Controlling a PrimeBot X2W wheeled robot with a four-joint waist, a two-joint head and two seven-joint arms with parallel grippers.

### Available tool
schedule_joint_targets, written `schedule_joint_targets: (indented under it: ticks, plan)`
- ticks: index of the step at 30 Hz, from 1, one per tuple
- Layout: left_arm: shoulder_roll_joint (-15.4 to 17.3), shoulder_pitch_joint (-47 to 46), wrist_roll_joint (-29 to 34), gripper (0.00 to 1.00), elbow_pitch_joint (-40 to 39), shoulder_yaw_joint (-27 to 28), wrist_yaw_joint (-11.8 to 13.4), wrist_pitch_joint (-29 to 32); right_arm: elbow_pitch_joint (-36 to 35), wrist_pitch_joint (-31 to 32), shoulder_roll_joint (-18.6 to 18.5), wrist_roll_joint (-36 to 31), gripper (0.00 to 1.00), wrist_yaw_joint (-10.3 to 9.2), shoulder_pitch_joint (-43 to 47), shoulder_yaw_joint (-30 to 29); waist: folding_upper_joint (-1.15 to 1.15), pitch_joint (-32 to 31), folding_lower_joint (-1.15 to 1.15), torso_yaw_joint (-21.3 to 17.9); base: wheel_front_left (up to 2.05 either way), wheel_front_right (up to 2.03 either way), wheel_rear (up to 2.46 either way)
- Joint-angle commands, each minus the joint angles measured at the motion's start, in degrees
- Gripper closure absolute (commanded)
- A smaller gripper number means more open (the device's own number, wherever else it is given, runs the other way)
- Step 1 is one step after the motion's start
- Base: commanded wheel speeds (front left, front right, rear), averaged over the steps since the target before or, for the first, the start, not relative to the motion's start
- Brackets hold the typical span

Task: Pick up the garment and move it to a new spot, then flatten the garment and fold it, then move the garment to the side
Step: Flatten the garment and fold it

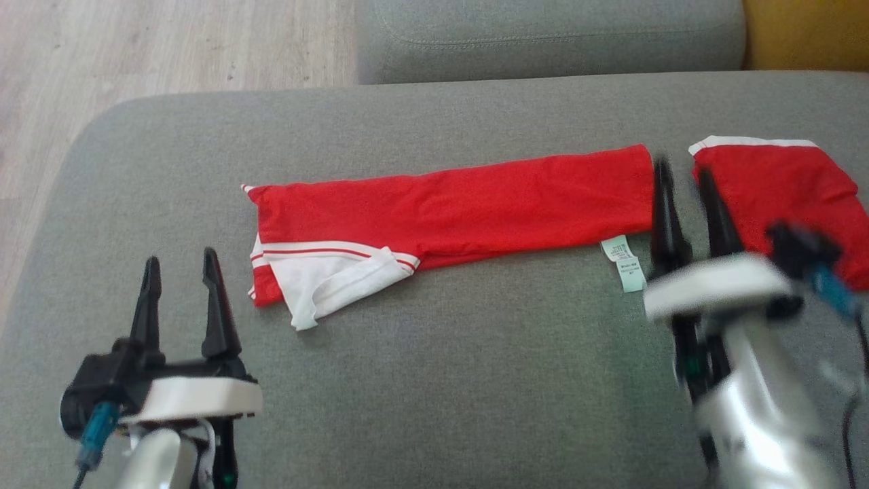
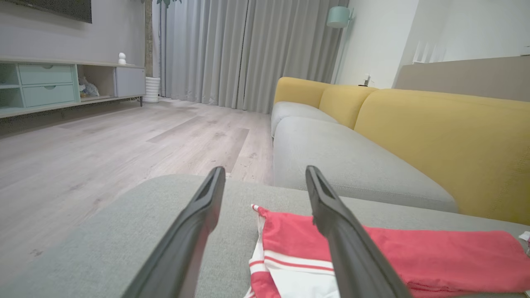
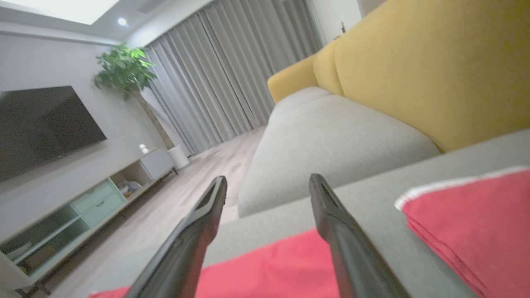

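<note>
Smooth red garment (image 1: 461, 204) lies as a narrow strip on the woven grey sofa (image 1: 475, 380). The left gripper (image 1: 180, 259) at its 8 o'clock and the right gripper (image 1: 684, 170) at 3 both gape empty.

care label (image 1: 624, 263) on garment (image 1: 475, 204), print unreadable

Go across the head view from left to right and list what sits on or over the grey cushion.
left gripper, open → long red garment with white trim at its left end → right gripper, open, fingertips in the gap between the two garments → folded red garment with a white edge
</note>
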Motion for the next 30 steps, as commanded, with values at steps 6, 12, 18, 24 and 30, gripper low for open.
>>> schedule_joint_targets:
  ticks: [6,12,18,24,30]
  plan:
    - [-3.39,0.36,4.17,0.00,-0.53,5.85,-3.03,-0.30,-7.16,-0.60,1.02,-0.66,0.00,-0.04,8.18,0.31,0.00,1.38,0.01,0.59,0.00,0.00,0.00]
    - [-5.48,-1.32,6.90,0.00,0.85,7.92,-6.10,-0.30,-8.09,-0.61,1.04,-3.89,0.00,-0.04,7.50,0.20,0.00,4.14,0.01,1.51,0.00,0.00,0.00]
    - [-7.14,-3.86,9.08,0.00,2.29,8.77,-8.75,-0.30,-1.00,-0.13,1.04,-10.29,0.00,-0.04,1.63,-5.76,0.00,8.17,0.01,3.58,0.00,0.00,0.00]
    - [-8.78,-6.03,10.53,0.00,3.83,9.12,-10.88,-0.30,10.24,1.42,1.04,-15.54,0.00,-0.04,-6.57,-16.61,0.00,11.86,0.01,6.16,0.00,0.00,0.00]
    - [-9.84,-7.70,11.72,0.00,4.73,9.87,-12.61,-0.30,23.60,2.12,1.05,-25.87,0.00,-0.04,-13.62,-27.65,0.00,14.09,0.01,8.11,0.00,0.00,0.00]
